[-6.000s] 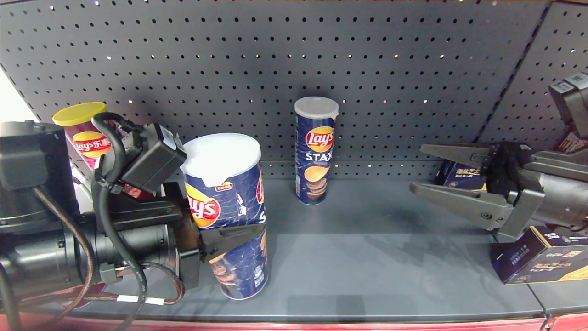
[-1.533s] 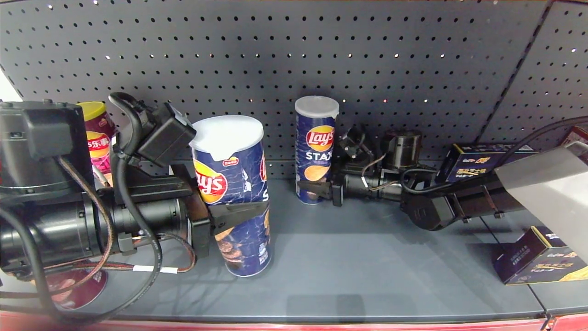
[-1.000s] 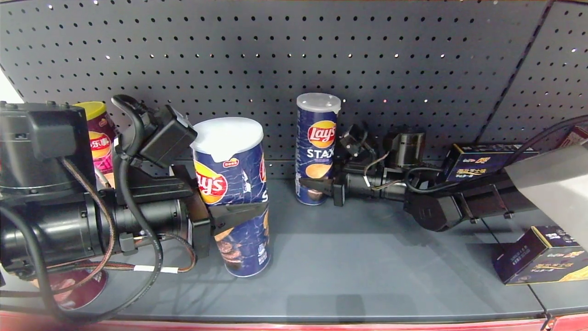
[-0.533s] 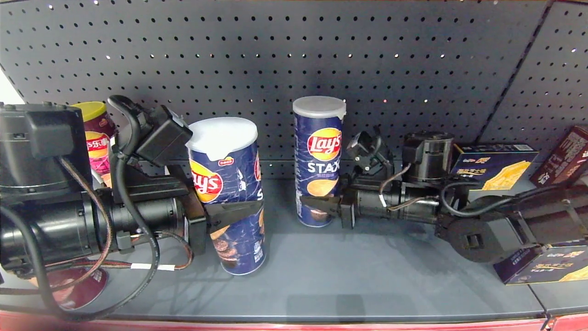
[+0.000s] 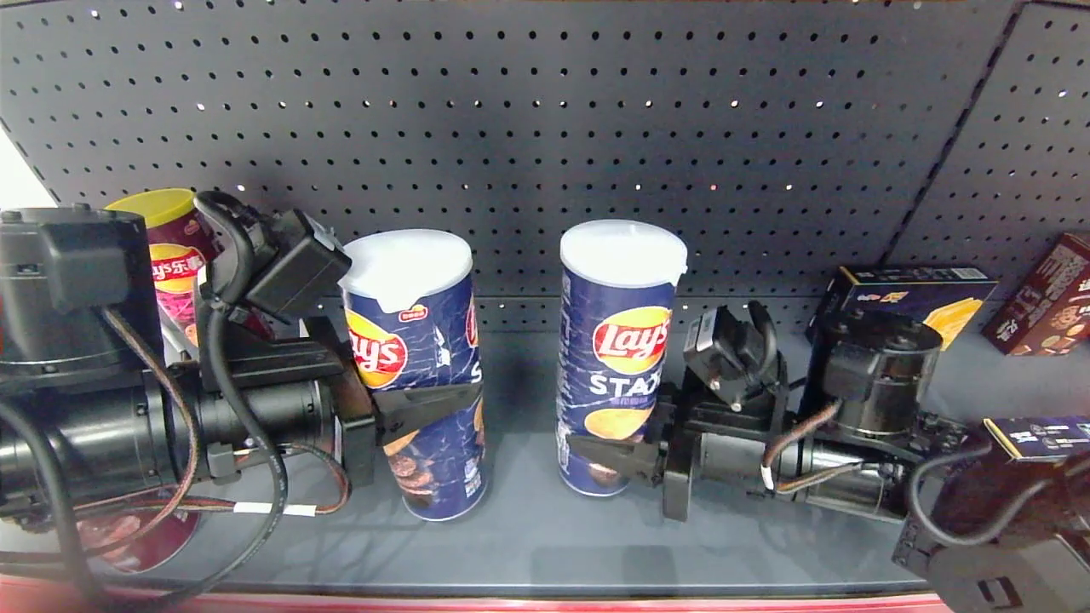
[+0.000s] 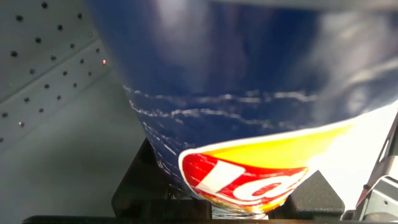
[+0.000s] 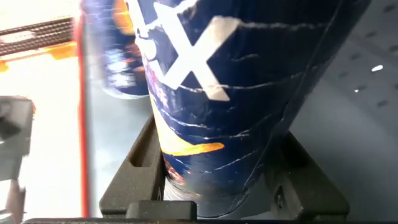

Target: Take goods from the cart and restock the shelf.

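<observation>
Two blue chip cans with white lids stand upright side by side on the dark shelf (image 5: 545,536). My left gripper (image 5: 433,402) is shut on the left can (image 5: 413,340) at mid height, coming in from the left. My right gripper (image 5: 606,449) is shut on the lower part of the right can (image 5: 620,340), coming in from the right. In the left wrist view the left can (image 6: 249,93) sits between the dark fingers (image 6: 146,186). The right wrist view has the right can (image 7: 236,93) clamped between the fingers (image 7: 140,165). Whether either can's base rests on the shelf I cannot tell.
A maroon can with a yellow lid (image 5: 166,243) stands at the back left behind my left arm. Dark snack boxes (image 5: 915,294) and a maroon box (image 5: 1043,294) lie at the back right, another box (image 5: 1035,426) nearer. The pegboard wall (image 5: 545,128) closes the back.
My right gripper, open at the right six seconds ago, reached the rear can, shut on it and drew it forward beside the left can. The left gripper and its can barely moved.
</observation>
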### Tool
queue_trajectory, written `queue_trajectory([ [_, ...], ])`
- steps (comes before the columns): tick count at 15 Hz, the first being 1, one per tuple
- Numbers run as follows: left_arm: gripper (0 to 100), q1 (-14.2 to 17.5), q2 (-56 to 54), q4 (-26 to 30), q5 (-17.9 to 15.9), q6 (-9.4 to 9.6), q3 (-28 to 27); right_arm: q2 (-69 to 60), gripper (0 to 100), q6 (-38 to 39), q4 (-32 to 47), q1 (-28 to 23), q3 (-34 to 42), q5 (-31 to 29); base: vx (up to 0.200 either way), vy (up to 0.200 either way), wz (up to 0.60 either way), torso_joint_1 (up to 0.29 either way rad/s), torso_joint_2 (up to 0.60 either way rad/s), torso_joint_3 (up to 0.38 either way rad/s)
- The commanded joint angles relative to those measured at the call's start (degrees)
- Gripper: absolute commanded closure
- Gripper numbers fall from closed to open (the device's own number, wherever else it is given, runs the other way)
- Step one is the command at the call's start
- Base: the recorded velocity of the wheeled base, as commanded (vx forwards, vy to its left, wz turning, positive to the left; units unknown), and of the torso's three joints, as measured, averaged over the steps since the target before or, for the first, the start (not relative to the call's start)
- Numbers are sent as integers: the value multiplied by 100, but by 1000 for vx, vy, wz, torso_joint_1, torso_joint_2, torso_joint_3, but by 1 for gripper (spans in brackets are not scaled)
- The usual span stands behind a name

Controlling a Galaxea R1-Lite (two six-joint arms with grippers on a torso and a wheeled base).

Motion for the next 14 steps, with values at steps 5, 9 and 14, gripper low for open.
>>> queue_trajectory([
  [5,100,-1,-83,-6,1,2,43,-109,100,153,-898,416,1091,-357,0,0,0,0,0,0],
  [9,100,-1,-83,-6,-8,2,34,-30,100,161,-960,416,1223,-498,0,0,0,0,0,0],
  [14,100,8,-83,-6,-17,2,25,93,100,126,-986,293,1214,-454,0,0,0,0,0,0],
])
